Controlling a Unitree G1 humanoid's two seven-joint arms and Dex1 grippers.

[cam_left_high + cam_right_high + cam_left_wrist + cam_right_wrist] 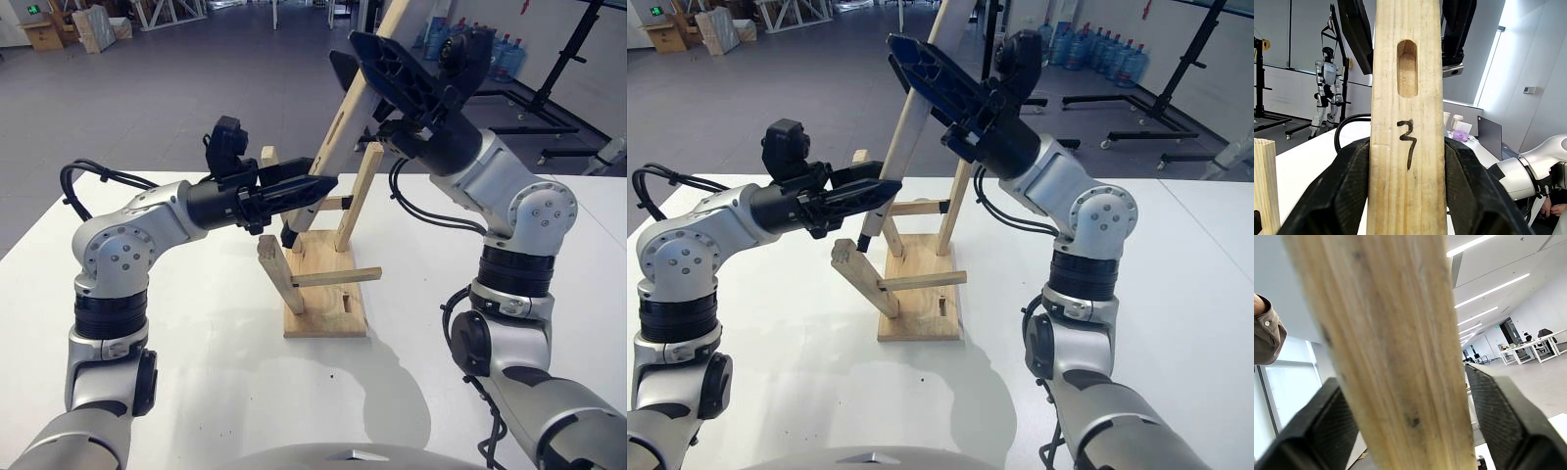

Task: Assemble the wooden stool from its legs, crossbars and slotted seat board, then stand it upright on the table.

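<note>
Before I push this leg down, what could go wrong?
1. Both jaws hold the long leg tilted, not upright; pressing down may jam it or lever the seat board off the table.
2. The front leg leans and its crossbar has one free end; a jolt could dislodge them.
3. The left jaws sit close to the rear crossbar; shifting could strike it.

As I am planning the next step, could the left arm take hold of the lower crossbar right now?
Probably not: the left gripper has its fingers shut on the long leg, though the lower crossbar lies unobstructed close by.
</note>
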